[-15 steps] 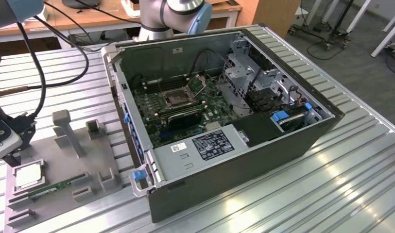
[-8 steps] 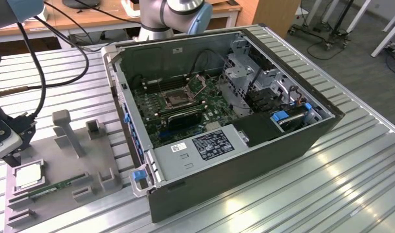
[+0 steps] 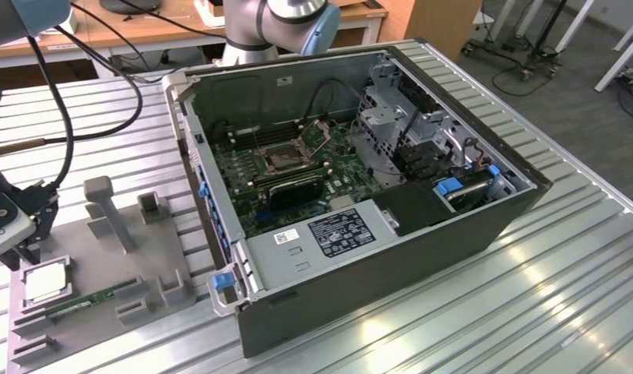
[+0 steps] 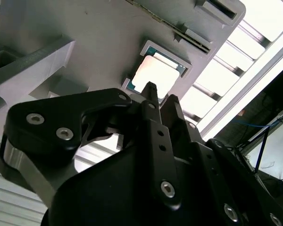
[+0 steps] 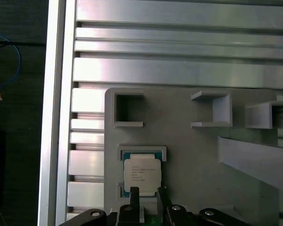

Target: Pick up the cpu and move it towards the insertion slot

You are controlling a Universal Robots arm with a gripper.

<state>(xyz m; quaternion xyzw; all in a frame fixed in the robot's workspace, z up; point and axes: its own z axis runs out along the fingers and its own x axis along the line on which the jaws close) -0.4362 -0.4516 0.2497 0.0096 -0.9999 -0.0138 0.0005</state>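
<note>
cpu (image 5: 141, 175) top uncovered, grey post (image 3: 100, 210) nearby, case walls (image 3: 195, 156) ring insertion slot (image 3: 285, 160)

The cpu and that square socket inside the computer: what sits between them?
In the exterior view, the cpu and the insertion slot are separated by the grey fixture's upright posts and the case's side wall.

A computer case (image 3: 399, 234) is set on the table (image 3: 576, 265), and a holder plate (image 3: 176, 253) is laid beside it, on the exterior view's left. The cpu (image 3: 44, 279) is seated in a recess at the plate's outer edge, as seen in both wrist views (image 5: 141, 175) (image 4: 158, 75). A memory stick (image 3: 88, 300) is laid just beside it, toward the exterior view's right. The gripper (image 3: 26, 253) is held close over the cpu. The insertion slot (image 3: 285, 160) is placed inside the case, well apart from the cpu.
</note>
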